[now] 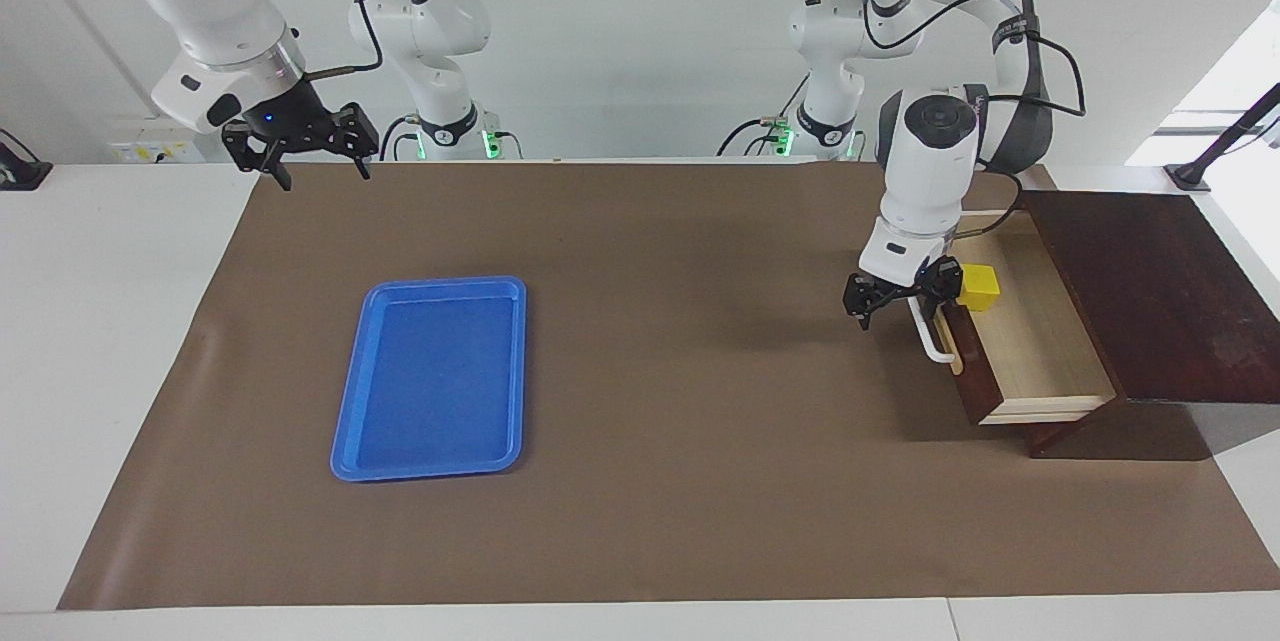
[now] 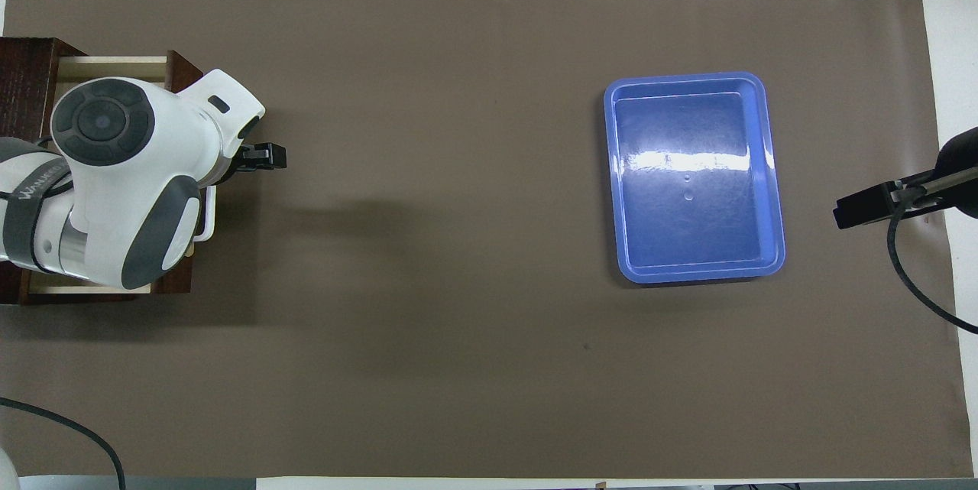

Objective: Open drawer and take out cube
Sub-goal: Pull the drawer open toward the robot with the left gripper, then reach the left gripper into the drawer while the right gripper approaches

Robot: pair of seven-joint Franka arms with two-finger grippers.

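Observation:
The drawer (image 1: pixel 1045 356) stands pulled out of its dark wooden box (image 1: pixel 1150 291) at the left arm's end of the table, its pale inside showing. The yellow cube (image 1: pixel 979 287) sits in the drawer close to the drawer front, at the end nearer to the robots. My left gripper (image 1: pixel 900 306) is open and empty, raised over the mat just in front of the drawer front, by the upper end of the white handle (image 1: pixel 935 341). In the overhead view the left arm hides the cube and most of the drawer (image 2: pixel 114 66). My right gripper (image 1: pixel 320 166) is open and waits raised at the right arm's end.
A flat blue tray (image 1: pixel 345 421) lies on the brown mat toward the right arm's end; it also shows in the overhead view (image 2: pixel 623 184) and holds nothing. The brown mat (image 1: pixel 680 341) covers the table between tray and drawer.

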